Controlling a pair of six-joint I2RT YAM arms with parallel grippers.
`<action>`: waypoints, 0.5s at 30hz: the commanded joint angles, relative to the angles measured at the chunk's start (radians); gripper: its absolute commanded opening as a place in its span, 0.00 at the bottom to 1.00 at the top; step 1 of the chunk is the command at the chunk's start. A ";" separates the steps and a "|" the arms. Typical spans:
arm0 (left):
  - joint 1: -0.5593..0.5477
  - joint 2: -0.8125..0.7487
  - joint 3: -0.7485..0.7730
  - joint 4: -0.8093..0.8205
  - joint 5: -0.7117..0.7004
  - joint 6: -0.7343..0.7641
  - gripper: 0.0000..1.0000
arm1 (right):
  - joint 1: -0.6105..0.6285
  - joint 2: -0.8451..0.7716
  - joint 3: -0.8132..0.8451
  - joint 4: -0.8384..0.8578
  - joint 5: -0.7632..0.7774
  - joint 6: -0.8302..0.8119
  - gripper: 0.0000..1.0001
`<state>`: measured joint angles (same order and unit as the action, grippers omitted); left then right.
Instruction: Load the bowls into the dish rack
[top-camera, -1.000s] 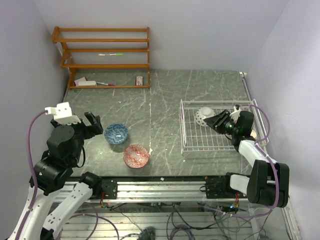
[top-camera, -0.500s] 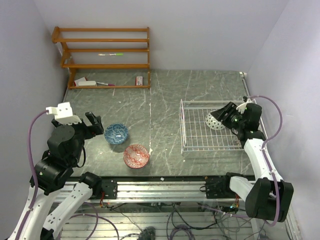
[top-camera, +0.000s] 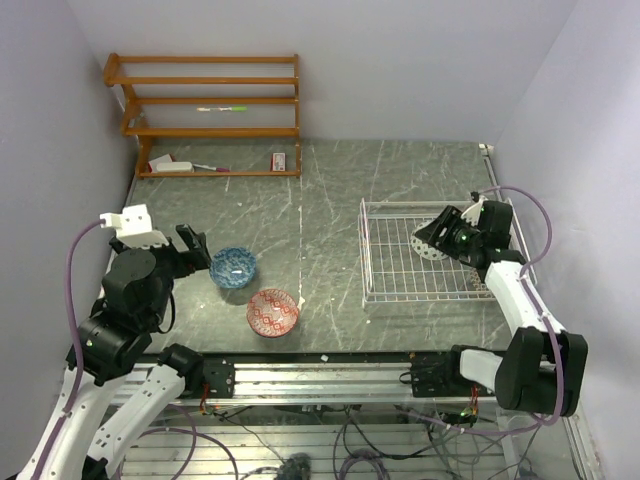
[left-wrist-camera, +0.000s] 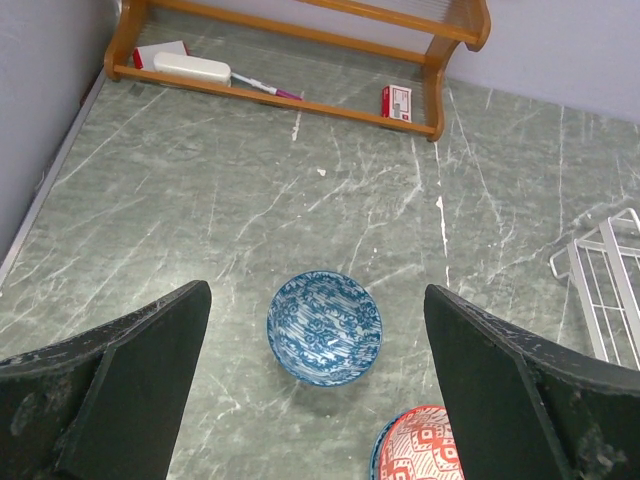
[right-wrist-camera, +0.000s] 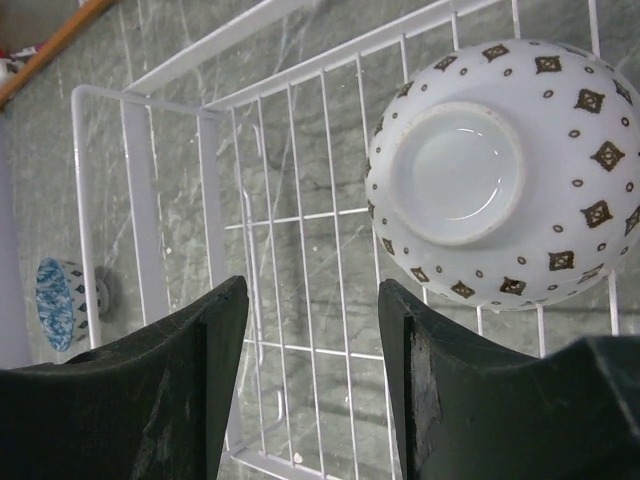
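Note:
A blue bowl (top-camera: 232, 267) and a red bowl (top-camera: 273, 312) sit upright on the table in front of the left arm. My left gripper (top-camera: 195, 250) is open and empty just left of the blue bowl; the left wrist view has the blue bowl (left-wrist-camera: 324, 327) between my open jaws (left-wrist-camera: 315, 293) and the red bowl (left-wrist-camera: 420, 445) at the bottom edge. The white wire dish rack (top-camera: 365, 255) holds two bowls, one pale with brown diamonds, bottom facing my camera. My right gripper (right-wrist-camera: 310, 330) is open and empty beside it over the rack (right-wrist-camera: 140, 250).
An orange wooden shelf (top-camera: 205, 110) stands at the back left with small items on its lowest board. Walls close in on both sides. The rack's right rim (top-camera: 520, 250) runs close to the right wall.
The pale bowl has shifted to the right inside the rack. My right gripper has followed it towards the rack's back right and now stands open, off the bowl. The left arm has barely moved.

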<state>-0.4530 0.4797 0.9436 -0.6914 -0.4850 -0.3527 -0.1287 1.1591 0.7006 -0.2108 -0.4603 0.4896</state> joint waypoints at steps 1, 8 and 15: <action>0.008 -0.003 -0.010 0.047 0.010 -0.005 0.99 | 0.006 0.037 -0.010 0.049 0.013 -0.017 0.55; 0.008 -0.015 -0.024 0.045 -0.010 0.003 0.99 | 0.006 0.085 -0.028 0.143 0.110 -0.004 0.55; 0.008 -0.018 -0.036 0.038 -0.021 0.008 0.99 | 0.006 0.024 -0.058 0.147 0.326 0.024 0.55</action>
<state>-0.4530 0.4732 0.9188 -0.6777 -0.4877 -0.3515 -0.1268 1.2304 0.6682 -0.0971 -0.2943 0.4992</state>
